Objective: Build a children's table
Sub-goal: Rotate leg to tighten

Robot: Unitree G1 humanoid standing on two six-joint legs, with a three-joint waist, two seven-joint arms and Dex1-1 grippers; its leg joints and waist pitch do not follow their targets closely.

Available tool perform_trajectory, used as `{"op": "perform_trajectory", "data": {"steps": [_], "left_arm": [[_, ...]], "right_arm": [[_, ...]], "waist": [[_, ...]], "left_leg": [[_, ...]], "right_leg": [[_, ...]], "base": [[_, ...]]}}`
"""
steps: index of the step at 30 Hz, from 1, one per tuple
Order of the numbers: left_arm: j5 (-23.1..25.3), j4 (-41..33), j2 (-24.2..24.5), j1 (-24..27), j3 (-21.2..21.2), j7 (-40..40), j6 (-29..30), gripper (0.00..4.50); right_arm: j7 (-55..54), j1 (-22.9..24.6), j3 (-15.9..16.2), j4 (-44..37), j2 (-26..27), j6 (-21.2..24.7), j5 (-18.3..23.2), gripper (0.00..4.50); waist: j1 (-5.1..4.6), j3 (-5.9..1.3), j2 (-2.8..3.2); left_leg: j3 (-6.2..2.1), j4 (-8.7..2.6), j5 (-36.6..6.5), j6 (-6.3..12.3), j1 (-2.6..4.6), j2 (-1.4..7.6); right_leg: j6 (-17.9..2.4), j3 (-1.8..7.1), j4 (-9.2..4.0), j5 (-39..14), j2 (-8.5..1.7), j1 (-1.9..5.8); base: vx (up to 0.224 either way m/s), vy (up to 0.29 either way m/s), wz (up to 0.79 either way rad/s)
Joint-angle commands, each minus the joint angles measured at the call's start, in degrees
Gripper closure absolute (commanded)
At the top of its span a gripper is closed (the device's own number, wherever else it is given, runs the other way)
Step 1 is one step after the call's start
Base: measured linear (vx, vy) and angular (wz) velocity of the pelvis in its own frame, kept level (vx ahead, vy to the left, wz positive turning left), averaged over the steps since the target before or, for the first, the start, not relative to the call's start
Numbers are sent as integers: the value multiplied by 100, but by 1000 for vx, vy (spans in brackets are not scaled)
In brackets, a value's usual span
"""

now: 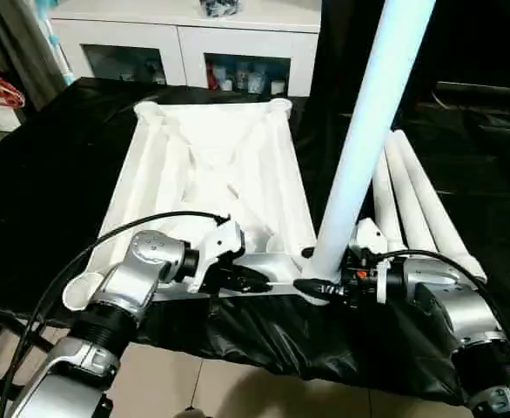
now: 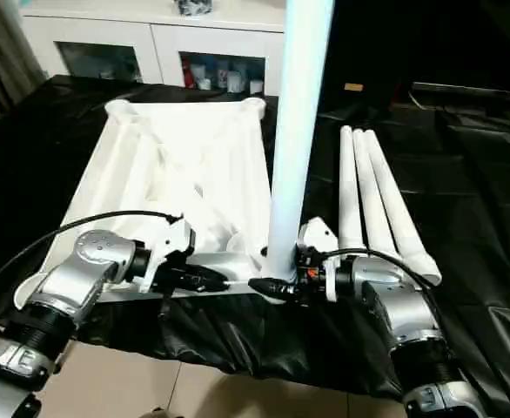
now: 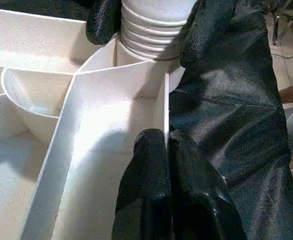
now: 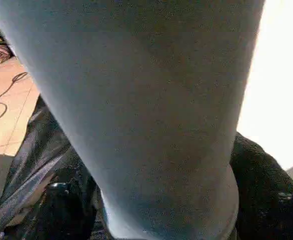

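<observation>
The table top (image 1: 211,165) was all white, its upturned underside ribbed. The upright leg (image 1: 359,148) by the right end effector (image 1: 312,283) looked pale bluish-white, with ridged rings at its foot. Three more legs (image 1: 416,209), beyond that end effector, were plain white. Both end effectors, the left end effector (image 1: 255,279) included, had black fingers on silver forearms. The counter (image 1: 46,183) wore glossy black sheeting. The cabinet (image 1: 185,35) was white.
</observation>
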Motion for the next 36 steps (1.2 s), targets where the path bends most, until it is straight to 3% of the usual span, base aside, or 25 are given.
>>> {"op": "perform_trajectory", "data": {"steps": [1, 4, 5, 6, 7, 9, 11, 12, 13, 14, 16, 19, 21, 27, 31, 36], "left_arm": [[-57, 39, -106, -165, -45, 45, -39, 450], [-70, 61, -167, -181, -14, 217, -3, 450], [-10, 132, -301, -251, 55, 636, 84, 450], [11, 155, -348, -276, 81, 776, 106, 450], [34, 184, -406, -307, 115, 937, 141, 450], [142, 254, -669, -424, 208, 1554, 316, 450], [212, 305, -806, -482, 238, 1875, 402, 450], [290, 389, -984, -556, 283, 2285, 437, 450], [290, 389, -984, -556, 283, 2285, 437, 450], [426, 597, -1261, -685, 322, 2913, 393, 450], [489, 729, -1393, -750, 336, 3222, 313, 450], [413, 711, -1546, -757, 358, 3270, 309, 450], [393, 666, -1593, -737, 305, 3180, 287, 450], [360, 501, -1461, -614, 160, 2711, 118, 450], [258, 342, -1294, -496, 84, 2233, -41, 450], [117, 85, -992, -332, -19, 1548, -105, 450]], "right_arm": [[219, 138, 372, -88, 78, 100, -27, 146], [-14, 143, 364, -4, 176, 61, -72, 158], [-751, 10, 288, 364, 392, -19, -337, 160], [-1000, -39, 263, 494, 457, -61, -431, 163], [-1268, -96, 232, 641, 531, -98, -527, 163], [-2443, -360, 32, 1256, 899, -125, -782, 167], [-2851, -475, -89, 1467, 1086, -79, -760, 170], [-3457, -638, -244, 1737, 1316, -44, -754, 172], [-3457, -638, -244, 1737, 1316, -44, -754, 172], [-4397, -906, -404, 2153, 1639, -44, -811, 172], [-4672, -1023, -456, 2321, 1792, -42, -786, 172], [-4562, -1082, -474, 2319, 1957, -97, -675, 172], [-4384, -1127, -482, 2374, 2008, -231, -662, 117], [-3958, -1101, -379, 2262, 1847, -350, -704, 60], [-3461, -983, -230, 2044, 1611, -520, -702, 54], [-2538, -724, -75, 1596, 1217, -701, -630, 54]], "waist": [[-15, -345, -31], [-8, -340, -34], [-8, -335, -34], [-53, -294, -26], [-59, -290, -38], [-159, -259, -41], [-198, -272, -55], [-205, -262, 25], [-241, -255, -7], [-242, -266, -7], [-282, -268, -11], [-268, -291, 6], [-262, -299, 9], [-287, -306, 20], [-308, -311, -19], [-280, -347, -8]], "left_leg": [[14, -378, -762, 446, 68, 121], [15, -379, -773, 438, 63, 123], [16, -385, -845, 412, 68, 121], [11, -424, -1111, 242, 76, 108], [1, -439, -1254, 172, 86, 103], [-24, -481, -1510, -62, 81, 86], [-28, -472, -1618, -84, 95, 73], [-42, -483, -1675, -92, 94, 73], [-29, -486, -1724, -90, 91, 64], [-47, -489, -1709, -116, 93, 69], [-43, -479, -1775, -173, 108, 36], [-42, -473, -1615, -14, 61, 46], [-37, -466, -1498, 43, 58, 53], [-37, -466, -1462, 117, 46, 61], [-28, -454, -1339, 184, 34, 68], [-20, -409, -980, 430, 29, 89]], "right_leg": [[-1679, 123, -257, -21, -203, 290], [-1676, 126, -260, -75, -210, 287], [-1652, 126, -273, -198, -213, 285], [-1581, 132, -331, -672, -226, 247], [-1516, 131, -352, -928, -229, 259], [-1329, 139, -405, -1547, -249, 246], [-1164, 145, -443, -1846, -239, 244], [-1140, 147, -453, -1899, -244, 230], [-1117, 143, -476, -1937, -223, 218], [-1107, 137, -471, -1943, -235, 228], [-1040, 121, -500, -2087, -214, 213], [-1094, 127, -479, -1687, -209, 242], [-1178, 124, -449, -1393, -204, 247], [-1347, 114, -412, -1073, -200, 275], [-1408, 119, -403, -917, -208, 285], [-1593, 117, -326, -282, -202, 304]], "base": [[0, 0, 0], [0, 0, 0], [0, 0, 0], [0, 0, 0], [0, 0, 0], [-30, -3, -2], [0, 0, 0], [0, 0, 0], [0, 0, 0], [0, 0, 0], [0, 0, 0], [0, 0, 0], [0, 0, 0], [0, 0, 0], [0, 0, 0], [0, 0, 0]]}}
